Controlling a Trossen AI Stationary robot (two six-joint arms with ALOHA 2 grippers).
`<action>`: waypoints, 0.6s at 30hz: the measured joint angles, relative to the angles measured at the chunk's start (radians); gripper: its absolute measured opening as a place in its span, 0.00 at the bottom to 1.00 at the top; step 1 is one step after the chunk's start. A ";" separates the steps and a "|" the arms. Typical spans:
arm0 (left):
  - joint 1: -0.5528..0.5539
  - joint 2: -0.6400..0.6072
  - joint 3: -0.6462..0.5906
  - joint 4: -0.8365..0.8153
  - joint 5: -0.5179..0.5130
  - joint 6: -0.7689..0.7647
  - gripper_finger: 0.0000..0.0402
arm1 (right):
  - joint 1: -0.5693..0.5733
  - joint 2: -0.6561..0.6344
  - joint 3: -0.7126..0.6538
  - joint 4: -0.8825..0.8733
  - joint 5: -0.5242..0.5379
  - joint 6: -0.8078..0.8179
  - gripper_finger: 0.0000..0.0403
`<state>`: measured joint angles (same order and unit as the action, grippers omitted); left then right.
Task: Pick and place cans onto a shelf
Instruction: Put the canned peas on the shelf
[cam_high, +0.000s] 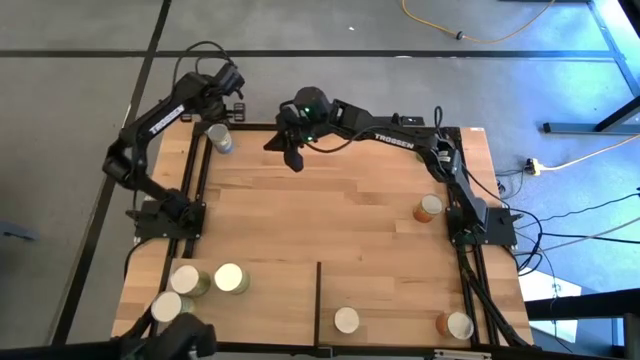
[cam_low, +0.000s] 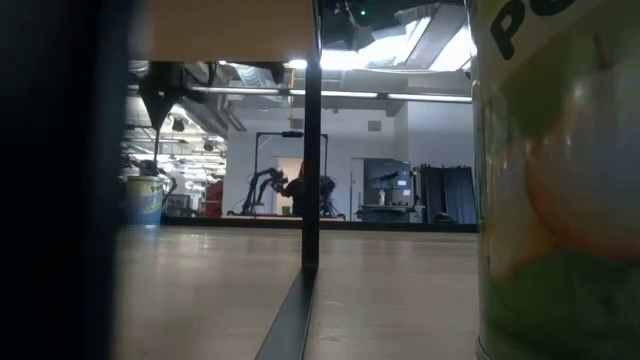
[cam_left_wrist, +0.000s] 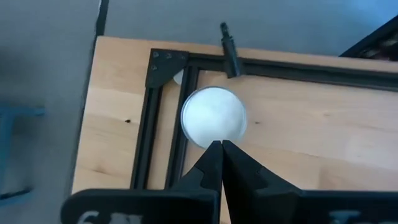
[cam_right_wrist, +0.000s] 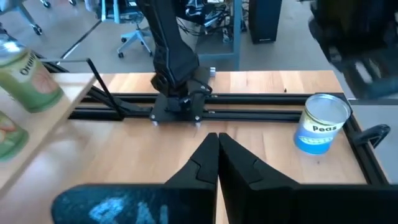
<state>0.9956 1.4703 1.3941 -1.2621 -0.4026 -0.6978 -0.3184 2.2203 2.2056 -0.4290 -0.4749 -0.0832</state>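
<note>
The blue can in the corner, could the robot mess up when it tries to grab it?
It might.
1. The left claw is shut right above the blue can. If it comes down like that, it could knock the can over.
2. The can sits tight against the black frame, so a finger could bump the frame.
3. The right claw is near, so the arms could hit each other.

Right wrist: my gripper (cam_right_wrist: 217, 144) closed above the tabletop (cam_right_wrist: 267, 158).
A blue "Peas" can (cam_right_wrist: 323, 123) stands by the black rail (cam_right_wrist: 249, 98); the other arm's base (cam_right_wrist: 177, 102) sits beyond, green cans (cam_right_wrist: 28, 74) on the shelf (cam_right_wrist: 37, 134).
</note>
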 joint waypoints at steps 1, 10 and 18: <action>0.008 0.020 0.000 0.000 0.000 0.006 0.00 | -0.001 -0.002 0.000 0.000 0.000 0.003 0.02; 0.080 0.136 0.000 0.028 0.113 0.051 0.00 | 0.000 -0.006 0.000 -0.032 -0.050 0.000 0.02; 0.118 0.181 -0.001 0.062 0.218 0.064 0.00 | 0.001 -0.006 0.000 -0.037 -0.051 -0.003 0.02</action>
<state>1.1141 1.6509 1.3933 -1.2001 -0.1850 -0.6338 -0.3172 2.2143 2.2059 -0.4660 -0.5255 -0.0864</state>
